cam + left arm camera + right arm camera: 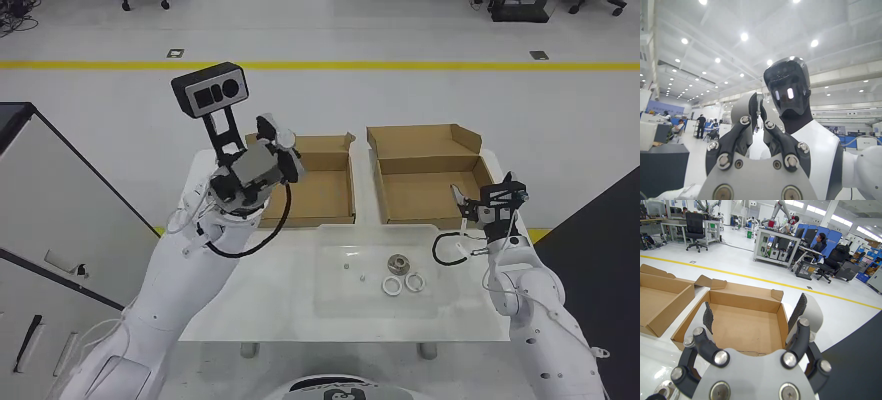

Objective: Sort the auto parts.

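Observation:
My left gripper (758,103) is held high and turned upward, shut on a threaded metal bolt (759,106) that stands between its pads. In the top view this gripper (278,138) hangs above the left cardboard box (325,190). My right gripper (755,302) is open with nothing in it, at the near edge of the right cardboard box (745,317), also seen from above (468,206). On the table lie a metal flange (398,264) and two white rings (392,286) (413,283).
Both boxes (430,185) stand open side by side at the back of the white table (300,290); the right one's floor is bare. Two tiny parts (347,267) lie left of the flange. A flange (663,389) lies to the left of my right wrist.

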